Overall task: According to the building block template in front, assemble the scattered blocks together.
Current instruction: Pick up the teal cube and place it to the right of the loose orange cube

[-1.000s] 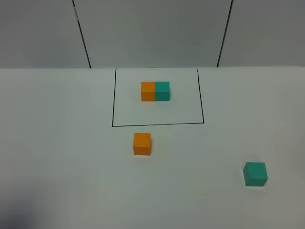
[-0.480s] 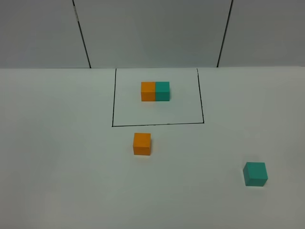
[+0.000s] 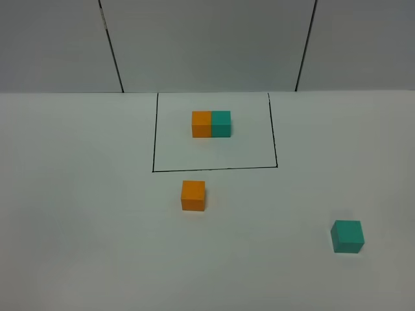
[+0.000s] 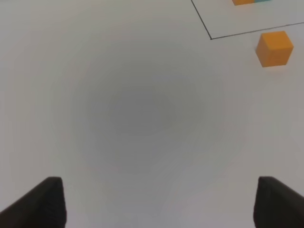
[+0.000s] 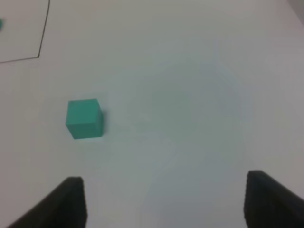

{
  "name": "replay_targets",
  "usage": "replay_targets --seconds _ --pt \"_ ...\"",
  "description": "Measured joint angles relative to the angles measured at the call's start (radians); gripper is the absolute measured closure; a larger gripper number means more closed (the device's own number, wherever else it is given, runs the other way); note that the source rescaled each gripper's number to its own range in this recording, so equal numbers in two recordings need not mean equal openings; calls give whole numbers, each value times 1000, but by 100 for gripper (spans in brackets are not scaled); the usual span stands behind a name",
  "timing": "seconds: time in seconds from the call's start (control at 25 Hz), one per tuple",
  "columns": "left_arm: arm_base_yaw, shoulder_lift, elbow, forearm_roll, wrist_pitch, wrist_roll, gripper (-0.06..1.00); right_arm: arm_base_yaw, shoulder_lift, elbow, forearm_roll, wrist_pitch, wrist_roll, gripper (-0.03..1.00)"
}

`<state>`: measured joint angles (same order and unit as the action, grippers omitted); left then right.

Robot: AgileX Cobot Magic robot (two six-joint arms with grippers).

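Observation:
The building block template [image 3: 211, 124], orange on the left and teal on the right, sits inside a thin black outline [image 3: 214, 169] at the back of the white table. The scattered orange cube [image 3: 193, 195] lies just in front of that outline, and the scattered teal cube [image 3: 347, 236] lies far to the right, nearer the front. Neither arm shows in the exterior high view. My left gripper [image 4: 161, 209] is open over bare table, with the orange cube [image 4: 274, 48] well ahead of it. My right gripper [image 5: 166, 204] is open too, and the teal cube [image 5: 84, 118] lies ahead, off toward one finger.
The white table [image 3: 78, 194] runs back to a grey panelled wall [image 3: 207, 45] with dark seams. A corner of the black outline [image 4: 211, 38] shows in the left wrist view, and another corner [image 5: 39, 56] in the right wrist view.
The cubes and the template have not moved. A faint shadow at the table's lower left corner has thinned.

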<state>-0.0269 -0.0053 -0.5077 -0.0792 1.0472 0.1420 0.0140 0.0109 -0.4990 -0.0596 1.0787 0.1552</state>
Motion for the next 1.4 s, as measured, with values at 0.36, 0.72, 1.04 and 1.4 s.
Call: replay_targets --seconds 0.36,0.72,1.04,1.4 --pt "0 0 0 3 0 -29 28 0 0 0 0 0 0 53" --pt "0 0 0 3 0 -30 31 0 0 0 1 0 0 53" --pt "0 0 0 3 0 -30 31 0 0 0 1 0 0 53" --pt "0 0 0 3 0 -30 31 0 0 0 1 0 0 53"
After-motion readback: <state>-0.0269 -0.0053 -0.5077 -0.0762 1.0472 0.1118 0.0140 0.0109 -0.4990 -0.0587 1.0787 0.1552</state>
